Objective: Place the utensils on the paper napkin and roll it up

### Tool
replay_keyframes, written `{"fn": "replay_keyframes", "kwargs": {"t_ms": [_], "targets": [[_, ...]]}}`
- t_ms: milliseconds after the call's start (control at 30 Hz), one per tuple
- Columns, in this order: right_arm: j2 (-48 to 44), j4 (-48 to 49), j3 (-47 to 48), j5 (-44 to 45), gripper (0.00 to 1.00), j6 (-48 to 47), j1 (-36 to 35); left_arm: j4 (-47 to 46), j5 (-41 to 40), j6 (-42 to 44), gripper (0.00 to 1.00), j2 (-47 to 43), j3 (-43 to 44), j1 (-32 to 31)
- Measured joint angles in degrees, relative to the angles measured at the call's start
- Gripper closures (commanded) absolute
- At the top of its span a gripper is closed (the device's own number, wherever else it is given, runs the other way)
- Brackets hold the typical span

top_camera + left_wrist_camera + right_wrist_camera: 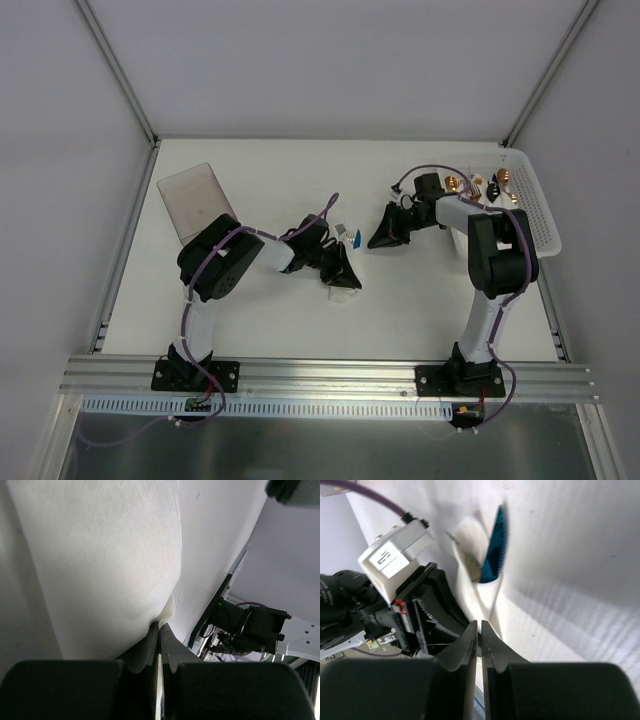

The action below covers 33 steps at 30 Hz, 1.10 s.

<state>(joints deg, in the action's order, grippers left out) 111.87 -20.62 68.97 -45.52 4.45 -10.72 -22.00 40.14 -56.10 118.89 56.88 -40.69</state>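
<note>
The basket (541, 203) (far right) and brown container (195, 200) flank open tabletop (330, 325).

Two arms stand at six o'clock on one counter (300, 330): the left arm (215, 265) and the right arm (500, 255). Each has one pincer, the left pincer (160, 627) and the right pincer (480, 625).

There is one paper napkin (100, 555), at the centre. One blue-handled utensil (492, 555) shows inside it; at least one other shows beside it.

At ten o'clock is one translucent brown tray (197, 198). At two o'clock is one white basket (540, 210) holding at least two pieces of gold-ended cutlery (453, 183). The full number is too small to tell.
</note>
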Motion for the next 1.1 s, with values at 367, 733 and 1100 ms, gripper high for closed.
{"fn": "replay_keyframes", "kwargs": {"t_ms": [367,733,1100], "targets": [[-2.0,2.0,-3.8,-3.1,0.92,1.9,-5.9,1.0,0.9,1.6,1.00,0.5,0.9,0.0],[-0.3,3.4,-5.0,-0.7,0.94,2.3,-9.3,1.3,0.9,2.2,0.98,0.3,0.9,0.0],[1.7,-3.5,-3.9,3.1,0.96,-0.3,-10.8,8.3,-3.8,7.1,0.61,-6.4,-0.5,-1.3]]}}
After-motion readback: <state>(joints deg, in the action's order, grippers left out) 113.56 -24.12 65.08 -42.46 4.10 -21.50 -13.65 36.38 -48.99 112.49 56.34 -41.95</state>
